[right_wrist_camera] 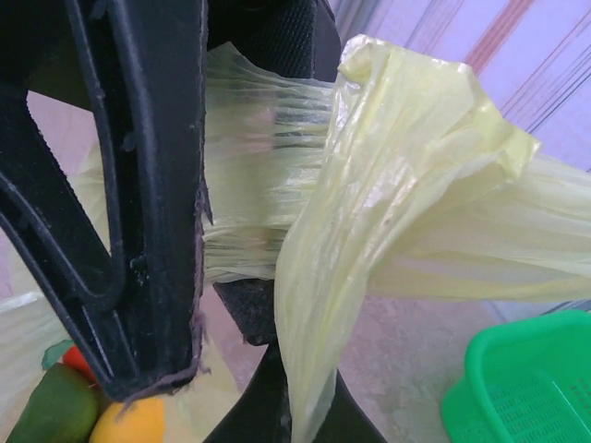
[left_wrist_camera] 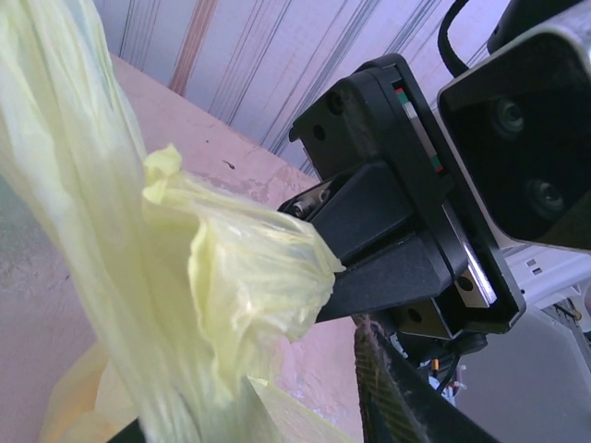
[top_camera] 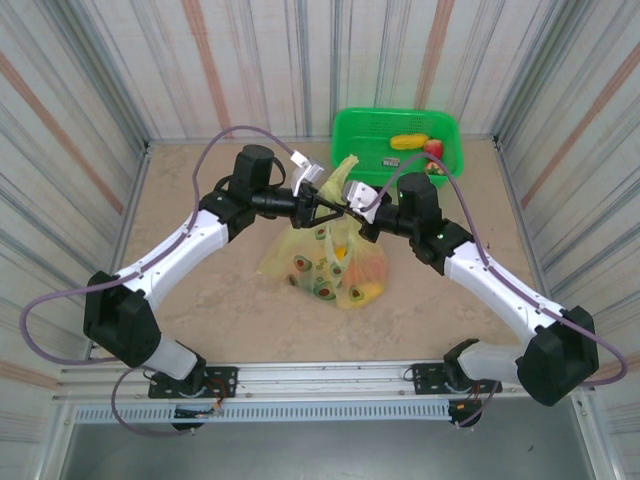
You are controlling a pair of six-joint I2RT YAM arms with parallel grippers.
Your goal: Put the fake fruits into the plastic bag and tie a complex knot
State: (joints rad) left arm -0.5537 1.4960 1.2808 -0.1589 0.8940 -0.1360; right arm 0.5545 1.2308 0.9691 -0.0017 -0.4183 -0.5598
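The yellow-green plastic bag (top_camera: 322, 262) sits mid-table with fake fruits (top_camera: 366, 290) inside; a green one (right_wrist_camera: 51, 411) and a yellow one (right_wrist_camera: 129, 423) show through it. Both grippers meet just above it. My right gripper (right_wrist_camera: 300, 397) (top_camera: 347, 206) is shut on a handle strip (right_wrist_camera: 369, 185). My left gripper (left_wrist_camera: 268, 420) (top_camera: 320, 207) stands open, a stretched handle strip (right_wrist_camera: 263, 175) running between its fingers (right_wrist_camera: 148, 185). The strips cross and wrap round each other; whether that forms a knot I cannot tell.
A green mesh basket (top_camera: 360, 130) (right_wrist_camera: 526, 388) stands at the back right, holding a yellow banana (top_camera: 408, 141) and a red fruit (top_camera: 433, 148). Striped walls close in the table on three sides.
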